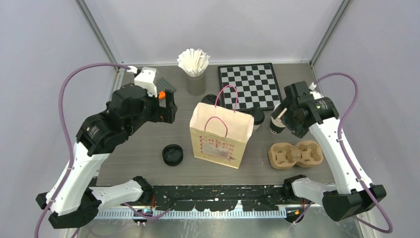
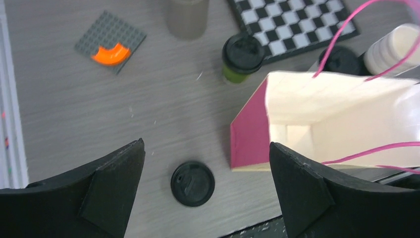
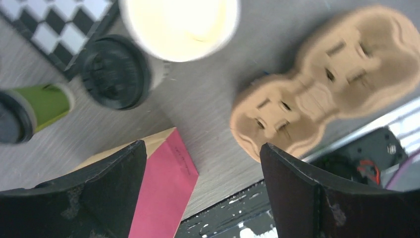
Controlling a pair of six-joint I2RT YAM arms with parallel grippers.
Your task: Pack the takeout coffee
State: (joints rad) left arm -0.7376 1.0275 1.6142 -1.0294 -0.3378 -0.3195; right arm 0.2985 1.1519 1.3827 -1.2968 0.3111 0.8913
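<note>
Jaws on both arms spread wide, nothing held; lidded green cup (image 2: 241, 58) looks light, paper wall crushable. Take it mid-wall under the lid, gentle squeeze.

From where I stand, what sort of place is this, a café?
Likely a robot test bench, not a café: the left arm and right arm are bolted to a walled-in table, and the paper bag, cup carrier and chessboard look like staged props.
</note>
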